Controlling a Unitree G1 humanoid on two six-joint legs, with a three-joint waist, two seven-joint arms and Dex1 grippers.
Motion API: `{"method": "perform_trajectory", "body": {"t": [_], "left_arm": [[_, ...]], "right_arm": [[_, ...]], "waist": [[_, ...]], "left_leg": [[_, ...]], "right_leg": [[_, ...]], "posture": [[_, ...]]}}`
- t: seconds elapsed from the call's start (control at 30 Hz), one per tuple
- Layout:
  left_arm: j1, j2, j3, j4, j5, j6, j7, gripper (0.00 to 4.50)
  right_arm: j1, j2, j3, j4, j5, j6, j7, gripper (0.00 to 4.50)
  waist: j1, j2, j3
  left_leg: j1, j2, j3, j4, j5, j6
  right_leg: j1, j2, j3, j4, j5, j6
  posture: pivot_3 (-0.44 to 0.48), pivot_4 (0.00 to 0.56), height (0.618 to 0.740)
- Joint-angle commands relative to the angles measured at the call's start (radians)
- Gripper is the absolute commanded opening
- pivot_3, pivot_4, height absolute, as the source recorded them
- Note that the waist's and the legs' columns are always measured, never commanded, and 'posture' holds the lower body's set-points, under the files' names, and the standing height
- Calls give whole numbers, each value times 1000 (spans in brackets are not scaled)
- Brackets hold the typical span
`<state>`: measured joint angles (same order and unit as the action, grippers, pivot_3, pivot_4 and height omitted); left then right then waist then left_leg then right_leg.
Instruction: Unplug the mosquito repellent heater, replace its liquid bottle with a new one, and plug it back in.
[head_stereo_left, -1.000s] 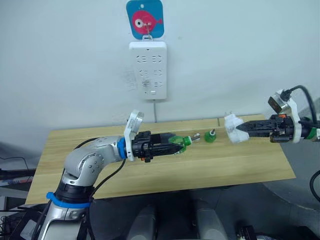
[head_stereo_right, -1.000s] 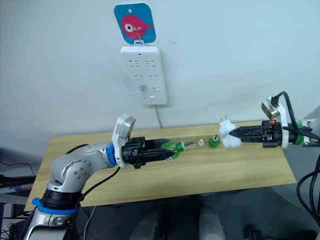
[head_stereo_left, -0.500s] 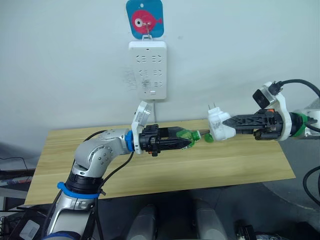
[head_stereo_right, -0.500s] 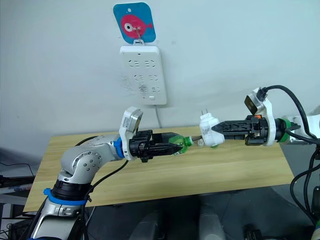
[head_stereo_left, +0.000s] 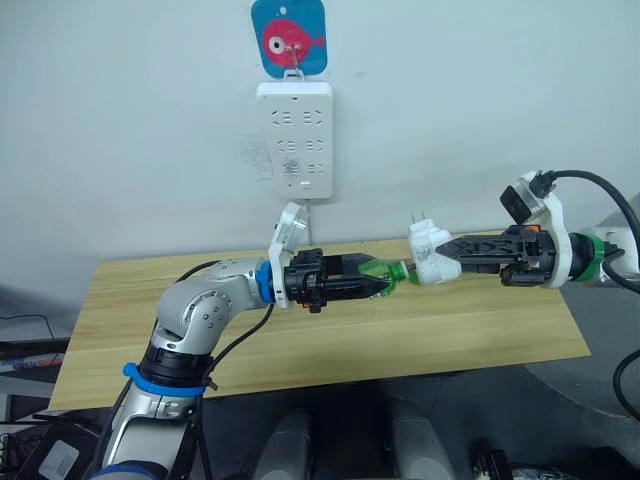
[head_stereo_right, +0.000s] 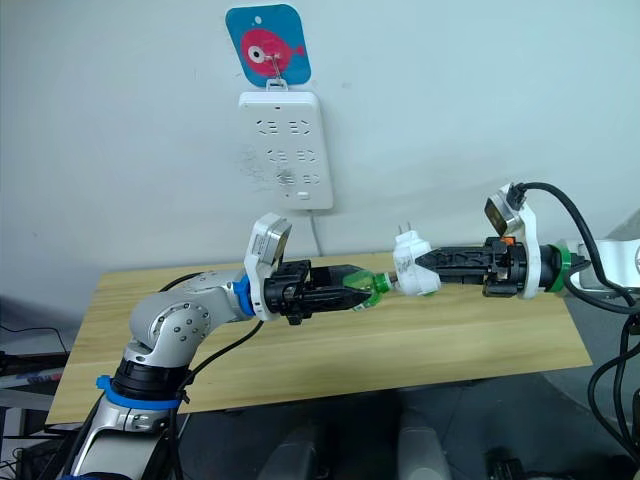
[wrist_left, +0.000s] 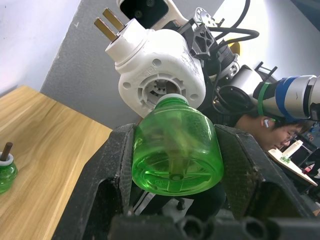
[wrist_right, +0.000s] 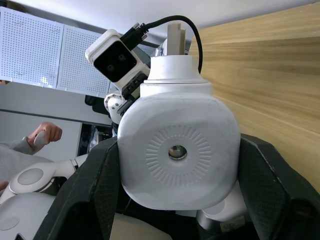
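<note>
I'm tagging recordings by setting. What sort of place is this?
Probably a robotics lab or test room set up as a home corner: a bare light wooden table against a plain wall, a white multi-socket strip hung under a blue fish-picture hook, and white perforated panels behind.

The left pincer (wrist_left: 175, 165) grips a green translucent bottle (wrist_left: 176, 147), one black finger (wrist_left: 107, 170) on each side of it. The bottle's white neck points into the ribbed round opening in the underside of the white mosquito repellent heater (wrist_left: 160, 65), touching or just short of it. Two metal prongs (wrist_left: 107, 22) stick out of the heater. Behind it sits the right arm (wrist_left: 280, 92). A second small green bottle (wrist_left: 6, 167) stands upright on the wooden counter (wrist_left: 50, 150). A person (wrist_left: 265, 135) is partly visible beyond.
</note>
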<state>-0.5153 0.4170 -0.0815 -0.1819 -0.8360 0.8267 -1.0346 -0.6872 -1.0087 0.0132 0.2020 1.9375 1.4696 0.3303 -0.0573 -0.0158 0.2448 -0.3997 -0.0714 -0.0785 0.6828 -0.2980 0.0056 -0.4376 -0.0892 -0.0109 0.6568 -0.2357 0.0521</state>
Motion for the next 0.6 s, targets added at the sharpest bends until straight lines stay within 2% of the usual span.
{"method": "perform_trajectory", "body": {"t": [0.03,0.27,0.6], "left_arm": [[-22,-14,-3,-25,-14,-4,-7,2193],[-17,-10,-6,-24,0,-13,-11,2193],[-8,-24,-13,-71,-28,14,11,2193]], "right_arm": [[1,-16,-10,-49,35,9,39,2959],[7,-37,-1,-60,35,23,99,2959],[14,-15,13,-72,35,-13,61,2959]], "waist": [[0,0,0],[0,0,0],[1,0,0]], "left_leg": [[0,0,0,0,0,0],[0,0,0,0,0,0],[0,0,0,0,0,0]], "right_leg": [[0,0,0,0,0,0],[0,0,0,0,0,0],[0,0,0,0,0,0]], "posture": [[-163,257,740],[-155,253,740],[-147,245,740]]}}
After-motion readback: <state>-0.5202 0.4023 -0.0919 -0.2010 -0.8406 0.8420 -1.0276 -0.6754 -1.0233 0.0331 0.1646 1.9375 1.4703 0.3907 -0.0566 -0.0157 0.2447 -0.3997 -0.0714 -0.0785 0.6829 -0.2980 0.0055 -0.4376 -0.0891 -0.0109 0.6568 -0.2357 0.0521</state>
